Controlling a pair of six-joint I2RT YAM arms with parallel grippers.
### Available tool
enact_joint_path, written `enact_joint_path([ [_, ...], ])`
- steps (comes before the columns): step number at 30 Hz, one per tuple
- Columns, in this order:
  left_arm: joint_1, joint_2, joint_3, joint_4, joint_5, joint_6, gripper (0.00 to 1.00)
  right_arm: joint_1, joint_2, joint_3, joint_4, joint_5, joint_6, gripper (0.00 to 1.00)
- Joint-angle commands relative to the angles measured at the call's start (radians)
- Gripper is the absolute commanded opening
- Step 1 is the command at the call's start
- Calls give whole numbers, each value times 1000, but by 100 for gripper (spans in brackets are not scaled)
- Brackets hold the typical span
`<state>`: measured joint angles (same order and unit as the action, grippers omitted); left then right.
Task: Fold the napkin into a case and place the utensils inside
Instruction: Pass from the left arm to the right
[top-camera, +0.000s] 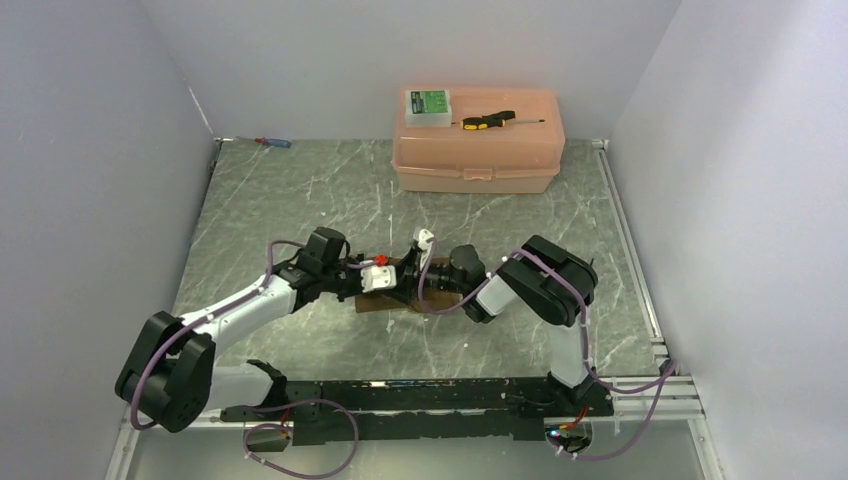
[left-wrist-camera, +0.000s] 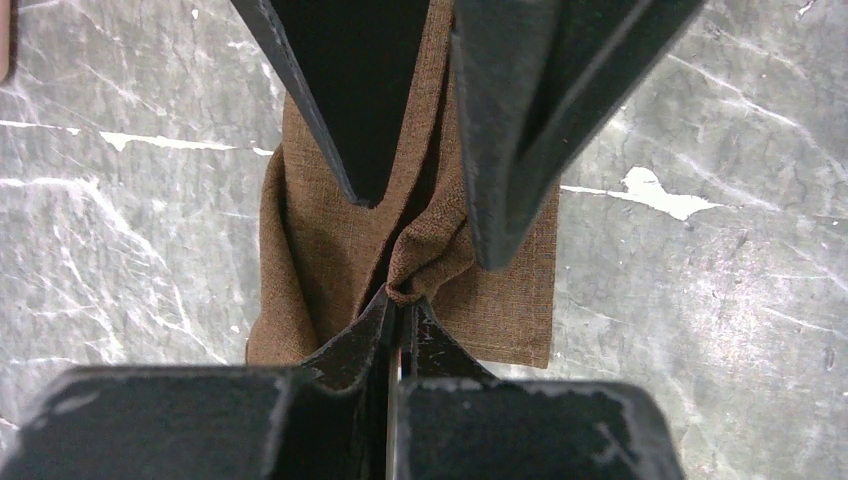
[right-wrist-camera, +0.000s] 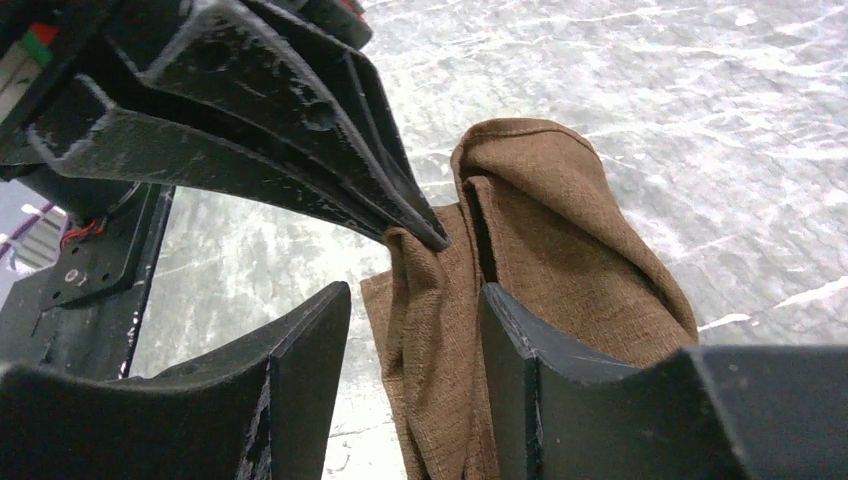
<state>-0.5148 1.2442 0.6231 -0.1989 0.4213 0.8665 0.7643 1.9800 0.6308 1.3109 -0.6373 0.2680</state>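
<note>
brown napkin (left-wrist-camera: 320, 250) pinched by left claw (left-wrist-camera: 402, 302), clear only wrist-side; right claw (right-wrist-camera: 415, 292) wide.

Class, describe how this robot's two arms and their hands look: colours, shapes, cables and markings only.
The left arm and right arm share white links between bulky black joint housings, with purple cables looping alongside. The left hand and right hand each have two matte black, wedge-shaped fingers, scuffed pale along their edges.

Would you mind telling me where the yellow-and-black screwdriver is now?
In the top view, the screwdriver lies on the pink box at the back of the table, just right of the green-labelled case.
</note>
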Motion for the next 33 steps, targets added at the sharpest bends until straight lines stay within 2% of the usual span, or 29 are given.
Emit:
enact_joint_path([
  [1, -4, 13, 39, 15, -10, -58, 3, 27, -35, 7, 47, -1, -88, 54],
  [9, -3, 37, 47, 35, -42, -97, 3, 67, -22, 34, -12, 65, -175, 47],
  [13, -2, 36, 47, 45, -48, -101, 3, 76, -11, 58, -45, 95, -199, 35],
  [21, -4, 37, 47, 55, -66, -114, 3, 76, -3, 64, -52, 105, -201, 35],
  [22, -4, 36, 47, 54, -68, -117, 3, 76, -1, 64, -56, 108, -200, 29],
  [24, -4, 36, 51, 50, -73, -125, 4, 76, 6, 66, -53, 113, -193, 10],
  [26, -4, 29, 55, 44, -79, -134, 13, 76, 9, 64, -46, 122, -183, 1],
  [33, -2, -87, -3, 9, -99, -67, 50, 59, 26, 63, -23, 126, -143, 0],
])
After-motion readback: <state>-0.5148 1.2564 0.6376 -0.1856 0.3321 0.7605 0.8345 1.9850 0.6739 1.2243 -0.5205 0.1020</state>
